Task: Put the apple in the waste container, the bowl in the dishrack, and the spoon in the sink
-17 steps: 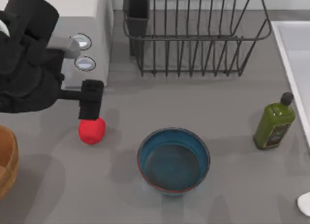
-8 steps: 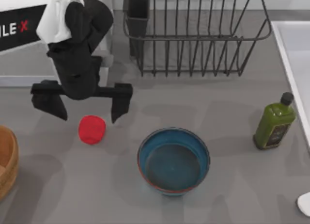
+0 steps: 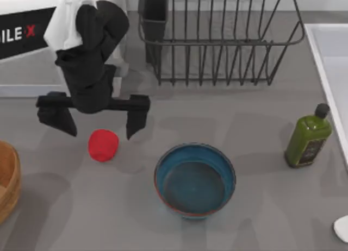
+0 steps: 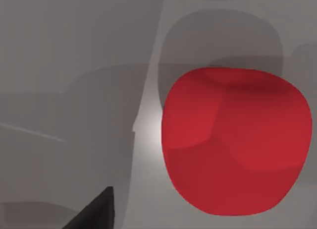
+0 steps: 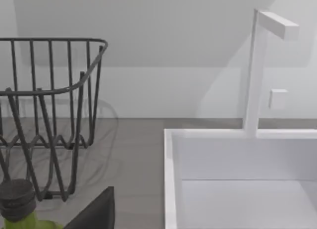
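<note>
The red apple (image 3: 103, 145) lies on the grey counter, left of the blue bowl (image 3: 194, 179). My left gripper (image 3: 95, 120) hovers just behind and above it, open wide, one finger on each side and neither touching it. In the left wrist view the apple (image 4: 233, 144) sits close below, with one dark fingertip (image 4: 94, 214) at the edge. The tan waste container (image 3: 6, 180) is at the left edge. The black dishrack (image 3: 217, 39) stands at the back. The sink (image 3: 329, 55) runs along the right, and the white spoon (image 3: 342, 227) lies at the front right. My right arm is idle at the right.
A green bottle (image 3: 308, 137) stands near the sink rim. A white microwave (image 3: 22, 28) fills the back left, behind the left arm. The right wrist view faces the sink rim (image 5: 171, 179), a white tap (image 5: 255, 70), the dishrack (image 5: 49, 115) and the bottle cap (image 5: 17, 192).
Over the last second the left arm swung round and its gripper spread wide above the apple. In the last half second it barely shifted. The apple has not moved.
</note>
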Tool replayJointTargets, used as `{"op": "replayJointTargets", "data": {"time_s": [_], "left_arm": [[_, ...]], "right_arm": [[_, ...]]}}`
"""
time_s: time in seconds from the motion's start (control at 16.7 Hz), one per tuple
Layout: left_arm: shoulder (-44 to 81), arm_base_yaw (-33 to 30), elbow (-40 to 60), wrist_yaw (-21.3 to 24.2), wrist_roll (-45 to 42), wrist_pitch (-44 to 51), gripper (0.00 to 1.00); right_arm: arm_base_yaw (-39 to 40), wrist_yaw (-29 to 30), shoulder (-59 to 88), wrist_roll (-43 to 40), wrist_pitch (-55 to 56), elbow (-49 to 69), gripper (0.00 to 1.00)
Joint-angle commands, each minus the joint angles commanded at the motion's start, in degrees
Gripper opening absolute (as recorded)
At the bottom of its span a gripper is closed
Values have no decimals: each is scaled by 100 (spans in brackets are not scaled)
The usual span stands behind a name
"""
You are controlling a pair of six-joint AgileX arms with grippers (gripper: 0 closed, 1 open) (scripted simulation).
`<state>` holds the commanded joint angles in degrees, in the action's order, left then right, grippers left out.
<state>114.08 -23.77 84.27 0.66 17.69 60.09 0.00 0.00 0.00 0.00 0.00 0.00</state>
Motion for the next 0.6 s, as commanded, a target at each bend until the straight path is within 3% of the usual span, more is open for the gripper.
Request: {"op": "replayJointTargets", "data": {"time_s": [0.24,0.6], "left_arm": [[158,-212,-412,1,215,-571,100],[580,51,-747,3,-56,-1320,100]], "right_arm": [[0,0,0,0,0,0,100],[0,0,0,0,0,0,100]]}}
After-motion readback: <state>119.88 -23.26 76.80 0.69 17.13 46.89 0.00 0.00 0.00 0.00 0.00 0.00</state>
